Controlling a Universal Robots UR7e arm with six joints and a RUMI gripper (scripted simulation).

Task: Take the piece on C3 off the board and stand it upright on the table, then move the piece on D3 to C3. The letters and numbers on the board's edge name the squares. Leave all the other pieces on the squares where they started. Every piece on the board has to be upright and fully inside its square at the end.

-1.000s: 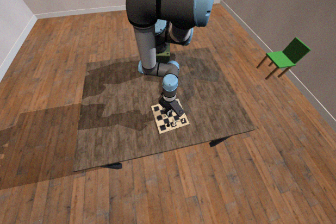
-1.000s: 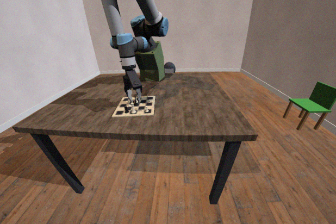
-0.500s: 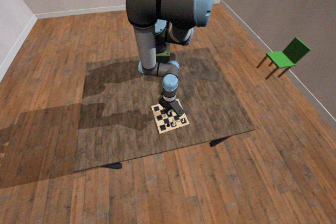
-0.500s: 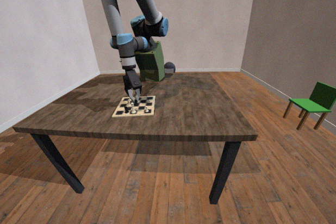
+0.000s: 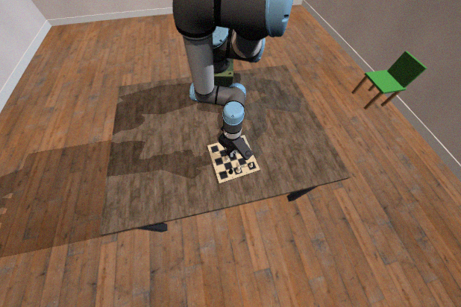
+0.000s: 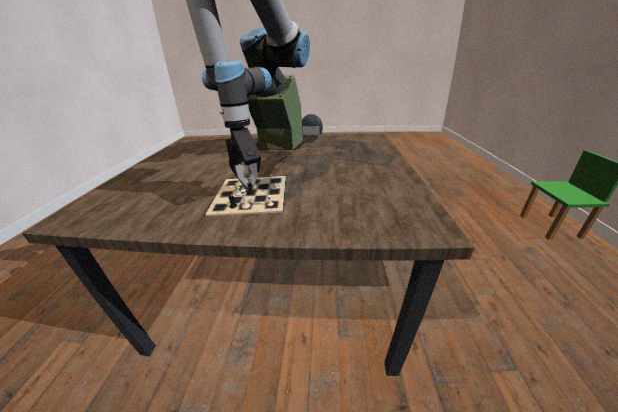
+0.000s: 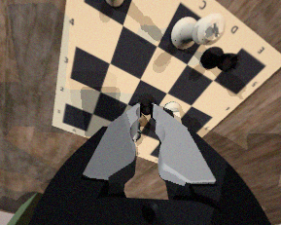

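Note:
The small chessboard (image 5: 233,162) lies on the wooden table and also shows in the exterior view (image 6: 248,195). My gripper (image 7: 146,103) stands straight down over the board (image 7: 151,72) and is shut on a small dark piece (image 7: 146,103), whose top shows between the fingertips. A white piece (image 7: 172,107) stands close beside the right finger. Another white piece (image 7: 136,134) is partly hidden behind the left finger. The gripper also shows in the top view (image 5: 233,154) and the exterior view (image 6: 248,183). I cannot tell whether the held piece touches its square.
A tall white piece (image 7: 193,30) and a black piece (image 7: 220,58) stand near the lettered edge, and another white piece (image 7: 116,1) is at the top edge. The robot's green base (image 6: 275,118) stands behind the board. A green chair (image 6: 570,193) stands far right.

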